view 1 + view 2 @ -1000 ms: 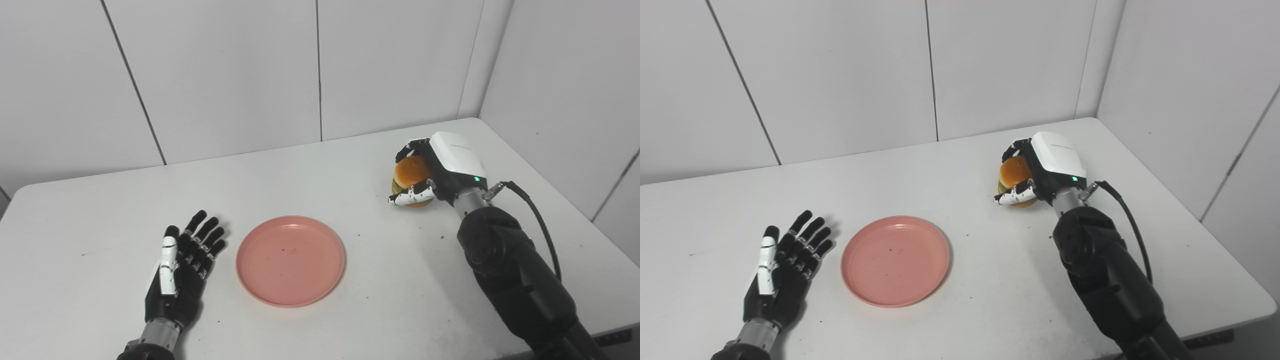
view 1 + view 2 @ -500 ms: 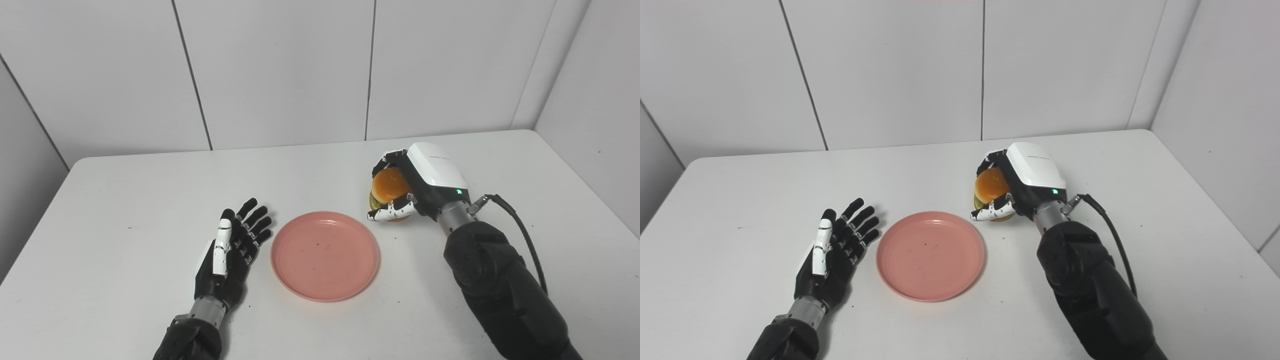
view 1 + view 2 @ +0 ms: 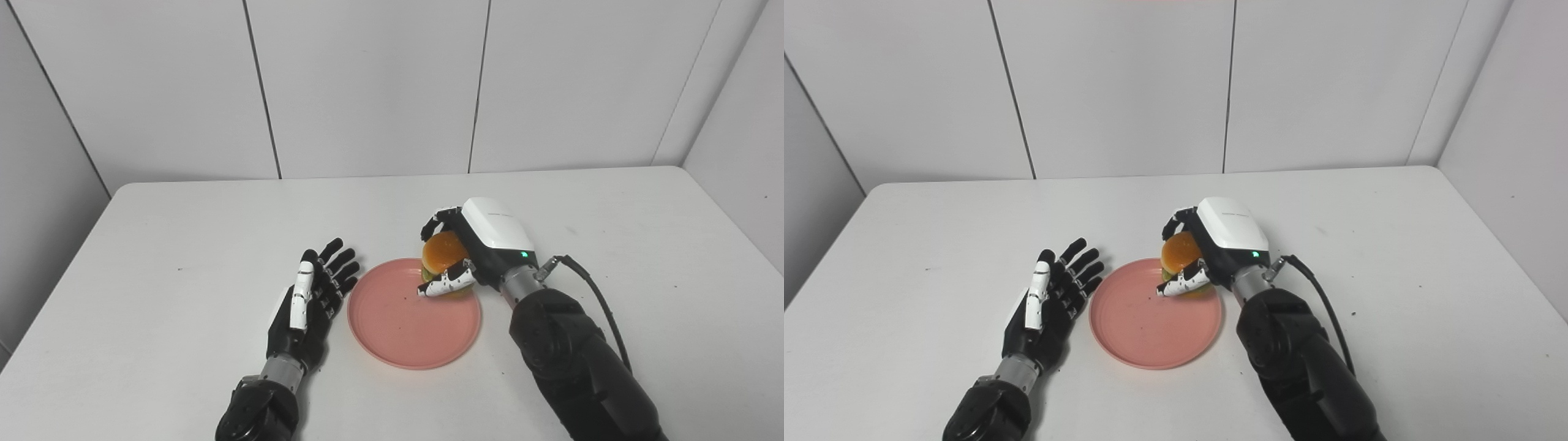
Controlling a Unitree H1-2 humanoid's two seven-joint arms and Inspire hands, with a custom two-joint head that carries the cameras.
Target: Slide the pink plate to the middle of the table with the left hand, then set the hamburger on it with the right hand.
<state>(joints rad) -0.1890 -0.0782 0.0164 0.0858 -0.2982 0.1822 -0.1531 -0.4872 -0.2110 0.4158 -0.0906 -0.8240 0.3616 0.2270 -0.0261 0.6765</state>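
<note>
pink plate point(image 3: 404, 331) looks like smooth matt plastic; table point(image 3: 153, 245) is matt white, a bit speckled; right hand point(image 3: 484, 245) has a glossy white plastic shell

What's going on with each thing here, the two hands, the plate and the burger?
left hand: open, fingers spread, resting beside the plate, holding nothing.
right hand: closed around the hamburger.
hamburger: held over the plate's far right edge, not yet released.
pink plate: flat on the table, nothing lying in it.
</note>
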